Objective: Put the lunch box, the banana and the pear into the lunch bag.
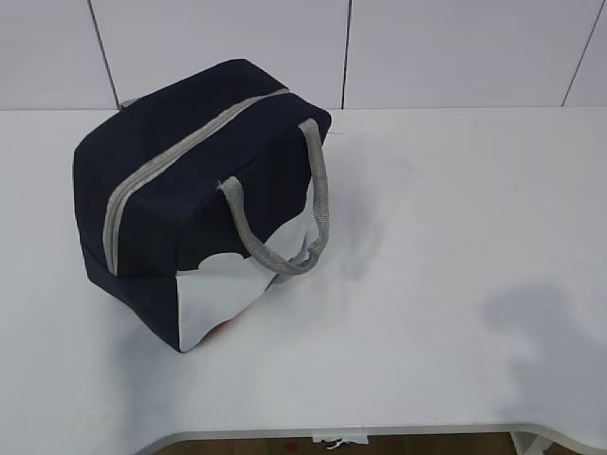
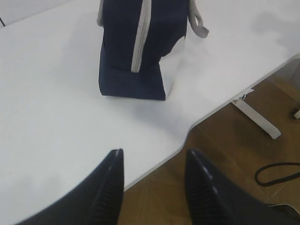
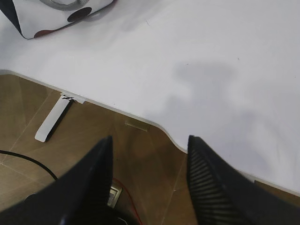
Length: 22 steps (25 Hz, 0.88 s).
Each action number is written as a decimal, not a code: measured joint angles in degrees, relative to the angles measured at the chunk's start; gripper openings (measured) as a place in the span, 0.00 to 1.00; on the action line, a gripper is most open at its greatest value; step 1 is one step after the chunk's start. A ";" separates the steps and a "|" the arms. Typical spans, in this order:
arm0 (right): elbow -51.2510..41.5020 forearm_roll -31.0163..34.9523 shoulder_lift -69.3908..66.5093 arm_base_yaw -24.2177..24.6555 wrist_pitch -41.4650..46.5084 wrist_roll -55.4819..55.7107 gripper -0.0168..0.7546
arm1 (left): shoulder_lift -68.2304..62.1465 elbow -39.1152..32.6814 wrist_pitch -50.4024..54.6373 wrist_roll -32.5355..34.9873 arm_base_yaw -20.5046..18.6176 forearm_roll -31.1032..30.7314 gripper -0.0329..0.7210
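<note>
The navy-blue lunch bag (image 1: 194, 180) stands on the white table (image 1: 446, 237), left of centre, its grey zipper strip (image 1: 180, 156) running along the top and looking shut, a grey loop handle (image 1: 294, 213) hanging down its side. It also shows in the left wrist view (image 2: 140, 47) and its white spotted corner in the right wrist view (image 3: 51, 16). The lunch box, banana and pear are not in view. My left gripper (image 2: 153, 157) is open and empty over the table's front edge. My right gripper (image 3: 150, 140) is open and empty, also over the front edge. Neither gripper shows in the exterior view.
The table's curved front edge (image 2: 187, 133) lies under both grippers, with brown floor below. A white table leg foot (image 2: 258, 119) and a black cable (image 2: 276, 173) lie on the floor. A tiled wall (image 1: 341, 52) stands behind the table.
</note>
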<state>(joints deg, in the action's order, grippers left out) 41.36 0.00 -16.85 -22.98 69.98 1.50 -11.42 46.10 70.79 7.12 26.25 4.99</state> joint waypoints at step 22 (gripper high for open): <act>-12.63 -1.51 17.81 0.00 -3.91 -2.61 0.52 | 10.93 -15.98 -6.73 -2.63 0.10 -1.66 0.43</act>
<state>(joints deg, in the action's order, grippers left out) 28.74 -1.51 0.96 -22.98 66.07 -1.11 -0.49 30.12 64.06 4.49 26.35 3.33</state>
